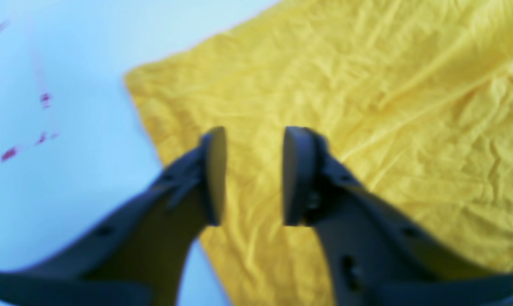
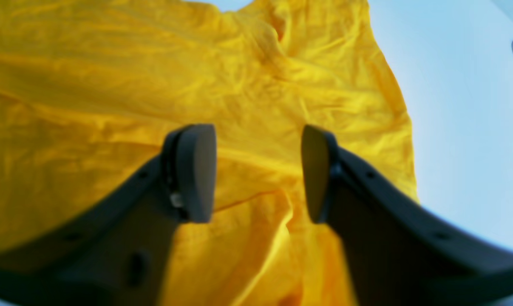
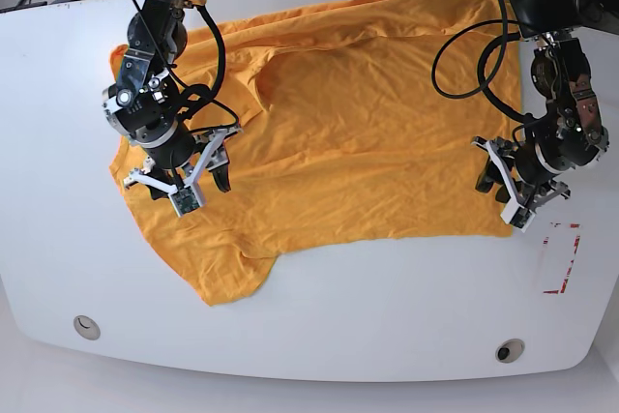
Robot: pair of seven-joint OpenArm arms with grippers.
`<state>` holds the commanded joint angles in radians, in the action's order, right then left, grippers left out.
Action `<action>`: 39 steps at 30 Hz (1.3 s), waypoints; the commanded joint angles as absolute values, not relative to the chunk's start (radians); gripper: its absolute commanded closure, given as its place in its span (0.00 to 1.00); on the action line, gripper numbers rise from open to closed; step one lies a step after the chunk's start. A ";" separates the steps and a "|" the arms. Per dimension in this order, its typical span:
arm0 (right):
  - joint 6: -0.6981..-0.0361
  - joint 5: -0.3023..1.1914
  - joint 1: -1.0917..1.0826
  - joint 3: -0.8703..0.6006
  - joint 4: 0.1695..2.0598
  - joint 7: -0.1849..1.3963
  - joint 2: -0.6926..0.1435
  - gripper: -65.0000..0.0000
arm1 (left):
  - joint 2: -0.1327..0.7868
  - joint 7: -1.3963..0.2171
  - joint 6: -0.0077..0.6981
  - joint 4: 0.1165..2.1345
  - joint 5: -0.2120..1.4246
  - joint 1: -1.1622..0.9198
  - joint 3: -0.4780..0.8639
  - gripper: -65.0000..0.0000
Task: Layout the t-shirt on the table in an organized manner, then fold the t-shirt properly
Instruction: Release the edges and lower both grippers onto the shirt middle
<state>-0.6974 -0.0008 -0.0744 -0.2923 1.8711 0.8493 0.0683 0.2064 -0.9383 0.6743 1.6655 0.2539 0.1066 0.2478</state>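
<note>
The t-shirt (image 3: 338,123) lies spread and wrinkled across the far half of the table (image 3: 387,326), one sleeve reaching toward the near edge. The right gripper (image 3: 184,179) hangs over the shirt's left part with its jaws apart, and the left gripper (image 3: 513,186) sits at the shirt's right corner, jaws apart too. Red marks (image 3: 561,258) lie near the table's right edge, and two holes (image 3: 86,326) sit along the near edge.

no readable text, label, brand or number anywhere, t-shirt (image 3: 338,132) showing plain orange cloth with no script visible, table (image 3: 387,316) carrying only red rectangle marks (image 3: 561,258), no letters
</note>
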 joint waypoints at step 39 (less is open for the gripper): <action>-0.696 -0.002 -0.232 -0.259 1.248 0.602 -0.051 0.96 | 0.150 -0.773 0.656 0.992 0.059 0.435 0.076 0.87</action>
